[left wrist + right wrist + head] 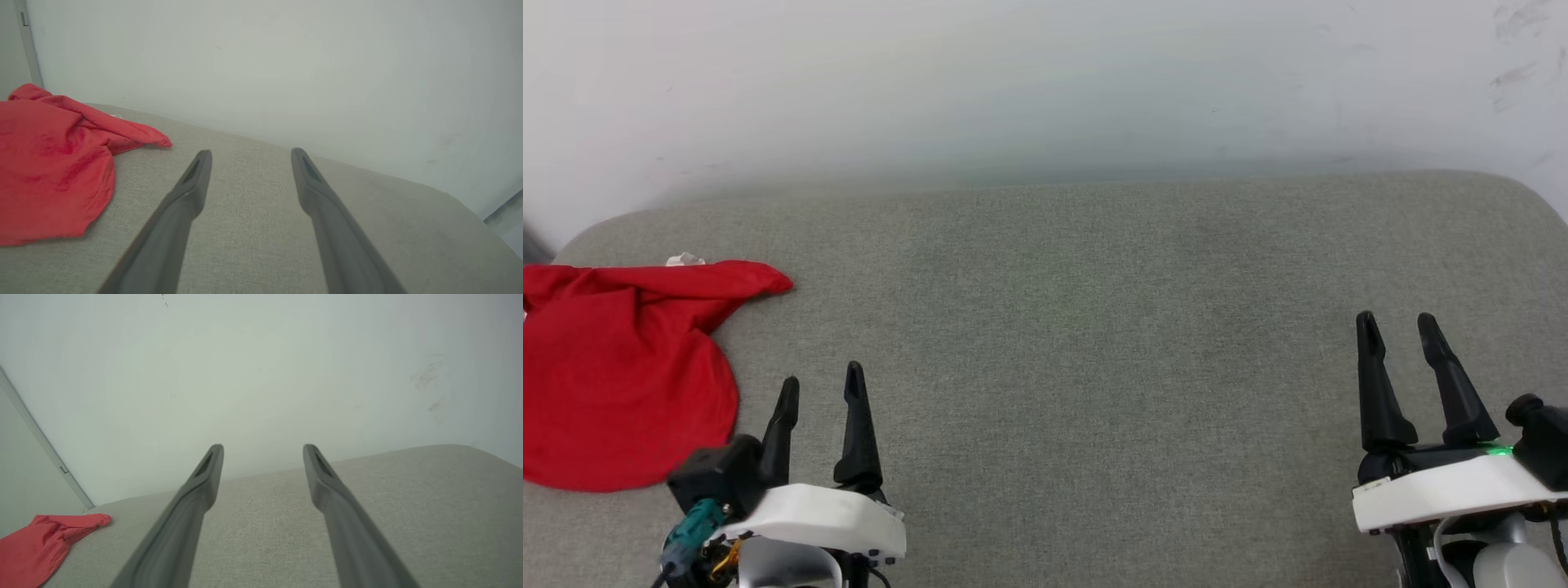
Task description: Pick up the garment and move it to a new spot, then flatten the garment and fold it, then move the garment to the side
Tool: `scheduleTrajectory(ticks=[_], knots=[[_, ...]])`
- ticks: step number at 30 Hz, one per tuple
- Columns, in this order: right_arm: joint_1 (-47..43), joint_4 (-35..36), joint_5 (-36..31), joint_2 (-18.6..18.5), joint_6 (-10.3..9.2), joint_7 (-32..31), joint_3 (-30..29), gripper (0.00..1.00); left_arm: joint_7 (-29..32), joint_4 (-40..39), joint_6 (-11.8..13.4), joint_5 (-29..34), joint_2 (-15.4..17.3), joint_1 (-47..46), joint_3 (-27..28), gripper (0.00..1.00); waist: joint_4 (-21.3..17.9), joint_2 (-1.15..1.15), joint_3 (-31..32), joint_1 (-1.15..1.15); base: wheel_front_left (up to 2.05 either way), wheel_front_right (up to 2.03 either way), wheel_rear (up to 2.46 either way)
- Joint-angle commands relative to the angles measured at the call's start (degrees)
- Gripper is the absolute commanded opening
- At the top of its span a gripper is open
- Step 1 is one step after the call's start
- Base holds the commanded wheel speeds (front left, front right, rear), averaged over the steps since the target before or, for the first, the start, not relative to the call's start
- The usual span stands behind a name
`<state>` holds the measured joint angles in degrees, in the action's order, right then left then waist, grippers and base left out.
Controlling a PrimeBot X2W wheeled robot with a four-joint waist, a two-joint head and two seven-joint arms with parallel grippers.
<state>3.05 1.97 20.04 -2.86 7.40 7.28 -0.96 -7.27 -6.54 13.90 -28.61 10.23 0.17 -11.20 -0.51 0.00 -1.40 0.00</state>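
Bunched shirt point(621, 376) at the cushion's point(1094, 327) left edge.
The left gripper point(822, 373) and right gripper point(1396, 315) gape empty, ready to grab.

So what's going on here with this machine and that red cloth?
A two-armed robot faces a grey padded surface. A red garment lies rumpled at the surface's left end, not laid out flat. Nothing is being handled at this moment: the left gripper and the right gripper both stand open and empty. The left one is nearer the garment but apart from it.
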Motion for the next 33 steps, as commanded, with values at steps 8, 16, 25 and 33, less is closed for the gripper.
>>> scheduleTrajectory(ticks=[8, 16, 25, 33], knots=[[-0.69, -1.39, -5.95, -0.04, 0.09, 1.57, -0.04, 1.0, -1.66, 0.36, 8.68, 5.4, 5.06, -2.45, -8.87, 1.0, -0.07, 0.0, -0.12, 0.0, 0.0, 0.0, 0.0], [-0.66, -1.53, -11.4, -0.04, 0.1, 2.7, 0.61, 1.0, -2.78, 1.11, 12.8, 6.59, 6.68, -3.32, -13.55, 1.0, -0.13, 0.0, -0.3, 0.0, 0.0, 0.0, 0.0], [-1.01, -1.04, -12.55, -0.04, 0.11, 4.0, 0.78, 1.0, -3.98, -0.05, 9.68, 7.89, 4.89, -1.28, -10.9, 1.0, -0.04, 0.0, -0.49, 0.0, 0.0, 0.0, 0.0], [-1.45, -1.29, -12.88, -0.03, 0.12, 4.92, 0.76, 1.0, -4.97, -0.43, 1.33, 10.55, 1.46, 1.21, -5.5, 1.0, -0.07, 0.0, -0.58, 0.0, 0.0, 0.0, 0.0]])
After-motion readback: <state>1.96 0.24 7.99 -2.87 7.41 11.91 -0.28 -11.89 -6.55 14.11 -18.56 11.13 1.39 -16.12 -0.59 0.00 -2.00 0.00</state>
